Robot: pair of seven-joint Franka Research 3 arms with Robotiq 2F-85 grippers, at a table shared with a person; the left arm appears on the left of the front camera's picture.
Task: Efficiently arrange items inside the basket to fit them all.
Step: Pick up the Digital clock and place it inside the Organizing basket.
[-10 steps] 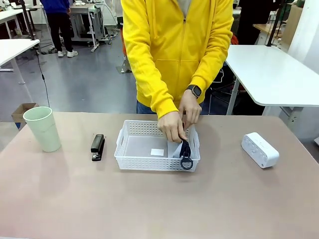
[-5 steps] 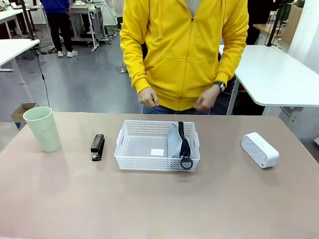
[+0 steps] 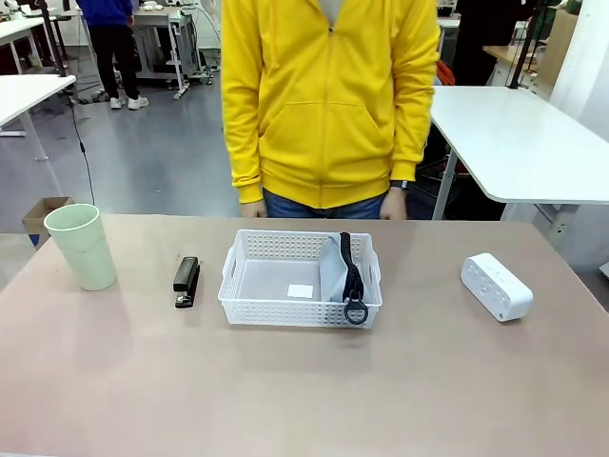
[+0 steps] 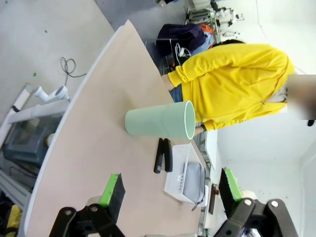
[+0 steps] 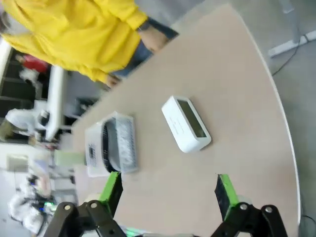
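One shallow white lattice-sided plastic basket (image 3: 285, 311) sits mid-table, holding one grey zip pouch (image 3: 333, 271) on edge at its right end; outside it, one black stapler (image 3: 186, 281) and one pale green cup (image 3: 83, 246) stand left, one white boxy block (image 3: 496, 286) right; the left gripper (image 4: 171, 191) and right gripper (image 5: 169, 192) both gape apart, empty.

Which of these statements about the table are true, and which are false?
1. The pouch stands inside the basket, at its right end. True.
2. The stapler lies in the basket. False: the stapler lies on the table, between the cup and the basket.
3. The white block lies on the table, right of the basket. True.
4. The person is holding the pouch. False: the person has both arms hanging down, away from it.
5. The left gripper is shut. False: the left gripper is open.
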